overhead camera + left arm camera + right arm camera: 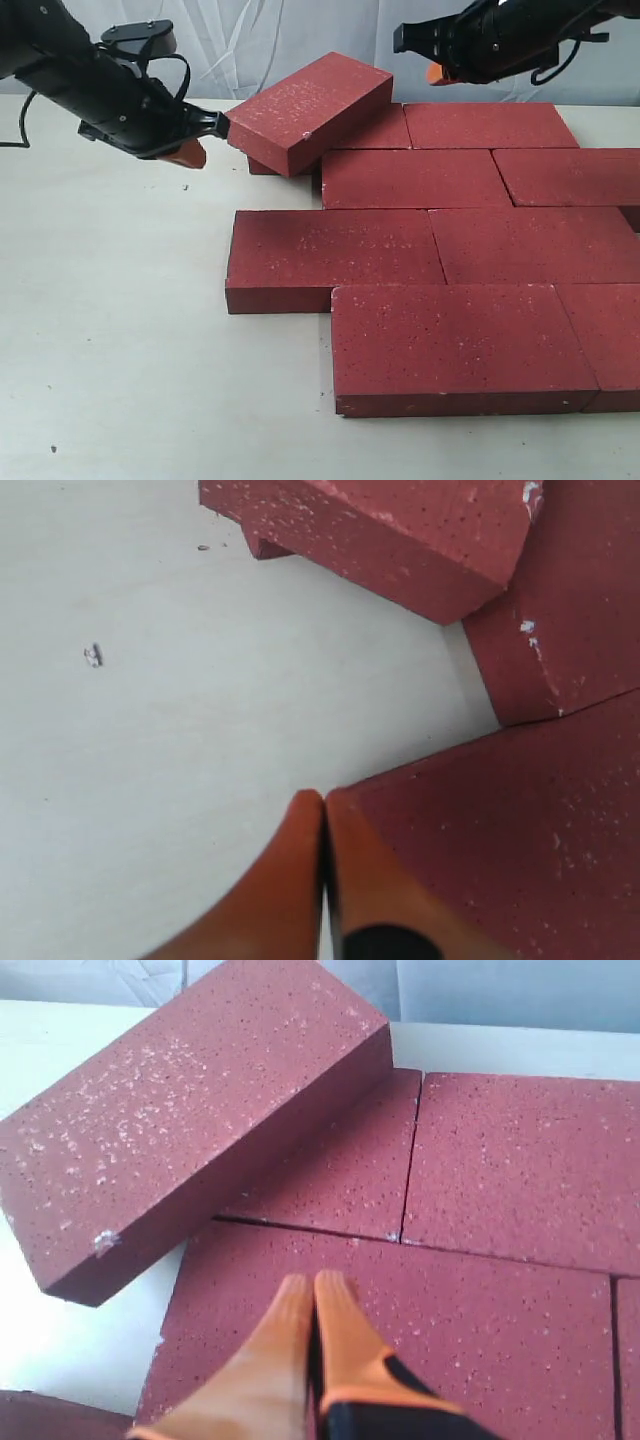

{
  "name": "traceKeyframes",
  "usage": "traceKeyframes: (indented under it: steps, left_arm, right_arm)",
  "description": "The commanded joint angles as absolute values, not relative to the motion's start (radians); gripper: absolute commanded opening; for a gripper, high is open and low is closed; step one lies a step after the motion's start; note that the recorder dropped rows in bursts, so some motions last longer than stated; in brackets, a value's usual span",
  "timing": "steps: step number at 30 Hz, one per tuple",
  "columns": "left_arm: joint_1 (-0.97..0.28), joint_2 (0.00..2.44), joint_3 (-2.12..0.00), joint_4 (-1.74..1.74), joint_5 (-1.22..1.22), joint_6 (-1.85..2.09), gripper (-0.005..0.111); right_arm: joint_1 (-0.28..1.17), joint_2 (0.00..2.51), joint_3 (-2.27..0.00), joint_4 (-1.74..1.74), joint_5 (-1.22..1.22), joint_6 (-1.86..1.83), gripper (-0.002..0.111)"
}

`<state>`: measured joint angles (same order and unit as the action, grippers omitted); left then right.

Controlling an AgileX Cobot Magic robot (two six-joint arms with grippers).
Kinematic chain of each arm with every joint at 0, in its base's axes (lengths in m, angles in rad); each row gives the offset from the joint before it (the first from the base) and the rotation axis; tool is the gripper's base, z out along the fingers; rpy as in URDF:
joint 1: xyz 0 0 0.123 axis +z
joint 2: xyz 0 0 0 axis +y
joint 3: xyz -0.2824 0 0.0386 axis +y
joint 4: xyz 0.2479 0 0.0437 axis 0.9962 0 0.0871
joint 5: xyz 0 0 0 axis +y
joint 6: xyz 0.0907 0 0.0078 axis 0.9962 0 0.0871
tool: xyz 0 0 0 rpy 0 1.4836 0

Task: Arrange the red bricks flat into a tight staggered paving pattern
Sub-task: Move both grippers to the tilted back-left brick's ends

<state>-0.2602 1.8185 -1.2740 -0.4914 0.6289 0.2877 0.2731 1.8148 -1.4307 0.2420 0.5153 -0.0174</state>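
Left pincer (192,152) (322,815): your orange fingers are pressed together with nothing between them. It sits at the left rear of the scene, over bare tabletop.
Left pincer, nearest neighbour: the left end of the skewed brick lies just ahead of the tips. Your wrist view shows a strip of tabletop between them.
Right pincer (437,73) (315,1290): the fingers are likewise together and carry nothing. It is held in the air above the rear rows of paving, and you cannot tell any contact with a brick.
Skewed brick (310,110) (400,540) (190,1120): one red brick, lying flat but at an angle. It rests level on the back-left brick (378,130) and its left end juts out over the tabletop.
Laid red bricks (410,178): you have four staggered rows lying flat, edge to edge.
Back row: the back-left brick, part-covered, with the back-right brick (490,125) touching it.
Second row: two bricks, offset to the right. The far one (570,175) is cut by the picture edge.
Third row: two bricks (335,255), starting farthest left.
Front row: one whole brick (450,345) and one cut by the picture edge.
Tabletop (120,330): pale and matt, carrying all the bricks.
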Motion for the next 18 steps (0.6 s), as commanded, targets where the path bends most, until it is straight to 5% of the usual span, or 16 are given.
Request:
traceKeyframes:
  steps: [1,18]
  left_arm:
    - [-0.261,1.810,-1.300,-0.443,0.641,0.235,0.000]
    - [-0.261,1.812,-1.406,-0.258,0.656,0.135,0.000]
  right_arm:
    - [0.268,1.869,-1.525,0.225,0.555,-0.033,-0.001]
    - [0.251,2.098,-1.839,0.166,0.649,-0.033,-0.001]
